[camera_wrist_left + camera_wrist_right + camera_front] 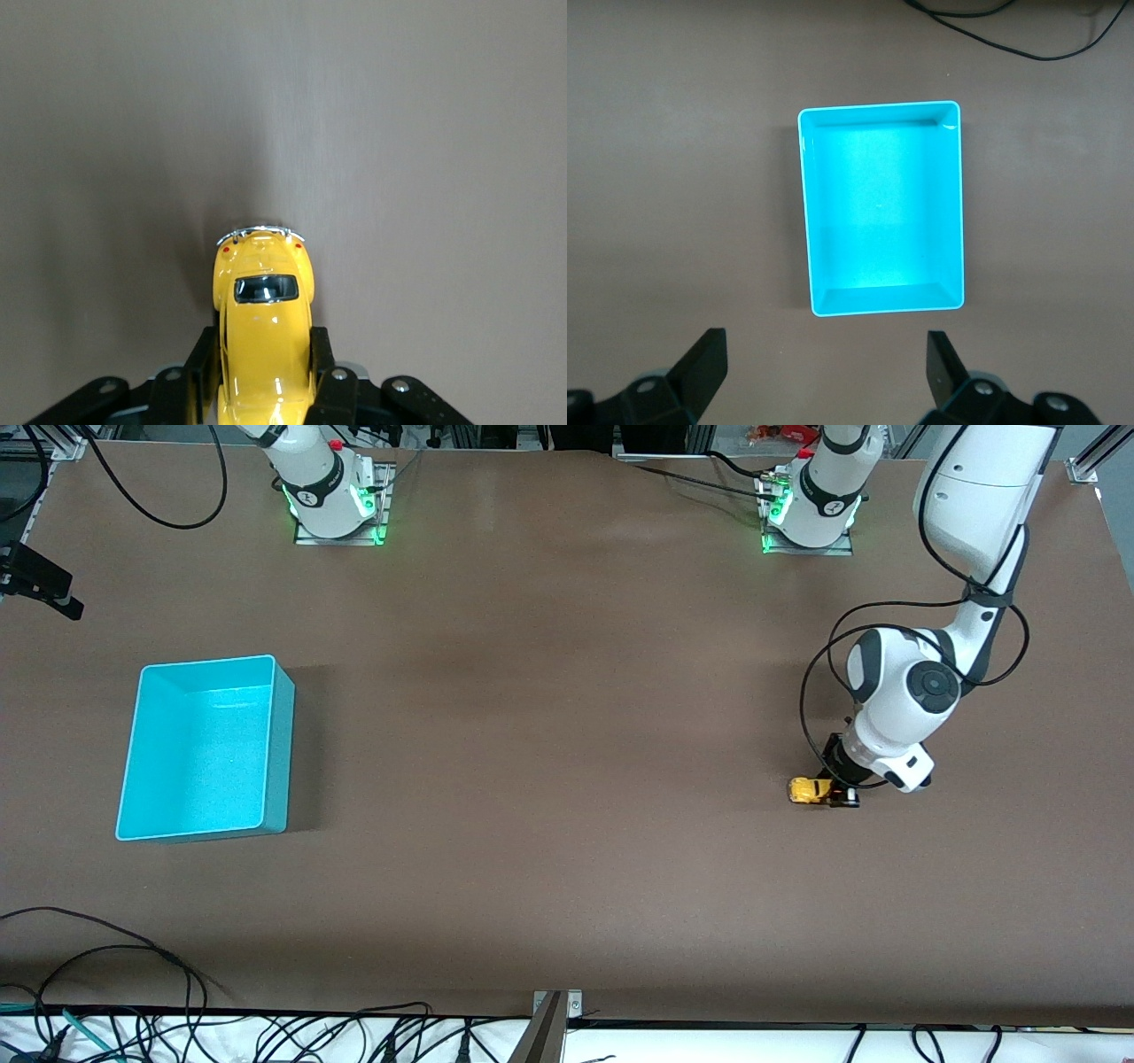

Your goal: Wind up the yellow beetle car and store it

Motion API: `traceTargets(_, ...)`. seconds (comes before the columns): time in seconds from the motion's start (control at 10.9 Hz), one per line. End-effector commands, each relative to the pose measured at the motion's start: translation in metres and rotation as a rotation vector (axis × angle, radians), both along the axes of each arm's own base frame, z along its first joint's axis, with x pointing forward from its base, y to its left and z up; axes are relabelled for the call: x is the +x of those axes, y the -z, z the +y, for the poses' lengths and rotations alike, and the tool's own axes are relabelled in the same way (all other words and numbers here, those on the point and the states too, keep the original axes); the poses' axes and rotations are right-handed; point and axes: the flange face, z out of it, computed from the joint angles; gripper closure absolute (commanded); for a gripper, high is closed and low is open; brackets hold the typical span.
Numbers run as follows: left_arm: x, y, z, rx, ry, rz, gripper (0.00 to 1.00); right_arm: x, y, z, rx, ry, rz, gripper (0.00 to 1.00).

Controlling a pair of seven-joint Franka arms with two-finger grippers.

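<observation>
Two Franka arms stand at a wide brown table [549, 717], their bases along the edge farthest from the front camera. Largest of the loose things is the turquoise bin [279, 744], an open rectangular tub lying toward the right arm's end of the table, with nothing inside it; the right wrist view looks straight down into it [881, 301]. The left arm reaches down toward its own end of the table, well apart from the bin, and its black cable loops around the forearm. The left gripper [837, 790] is low at the tabletop, and its fingers [330, 376] are pressed in against both flanks of the yellow beetle car [808, 790], pinching it. From the left wrist view, the car [264, 345] sits lengthwise between those black pads, its dark window, chrome bumper and two small red lamps pointing away from the gripper, out past the fingertips. Whether its wheels touch the table cannot be told. The right arm waits, most of it out of the front view; the right gripper [824, 363] hangs over the table just beside the bin, its fingers spread wide and holding nothing.
</observation>
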Motion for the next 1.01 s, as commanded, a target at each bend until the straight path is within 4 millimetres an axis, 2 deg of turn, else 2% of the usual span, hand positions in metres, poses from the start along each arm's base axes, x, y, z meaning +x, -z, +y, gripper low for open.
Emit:
traceTargets(0.0,0.0,0.0,-0.02,-0.018,0.013,0.0,1.0,0.001,-0.006,-0.001,-0.002,0.007,0.001,0.0)
traceTargets(0.09,-0.001,0.002,-0.02,-0.018,0.013,0.004,1.0,0.001,-0.006,-0.001,-0.002,0.006,0.001,0.0)
traceTargets(0.27,-0.006,0.023,-0.017,-0.012,0.008,0.036,1.0,0.001,-0.006,-0.001,-0.002,0.006,0.001,0.0)
traceTargets(0.37,-0.007,0.032,-0.008,-0.003,-0.001,0.047,1.0,0.001,-0.006,-0.001,-0.002,0.007,0.001,0.0)
traceTargets(0.46,-0.002,0.029,0.008,0.019,-0.009,0.028,1.0,0.001,-0.006,-0.001,-0.002,0.007,0.0,0.0)
traceTargets(0.64,0.001,0.031,0.026,0.036,-0.031,0.021,1.0,0.001,-0.006,-0.001,-0.002,0.007,0.0,0.0)
traceTargets(0.92,0.002,0.05,0.05,0.065,-0.053,0.003,1.0,0.001,-0.006,0.0,-0.002,0.006,0.003,0.0)
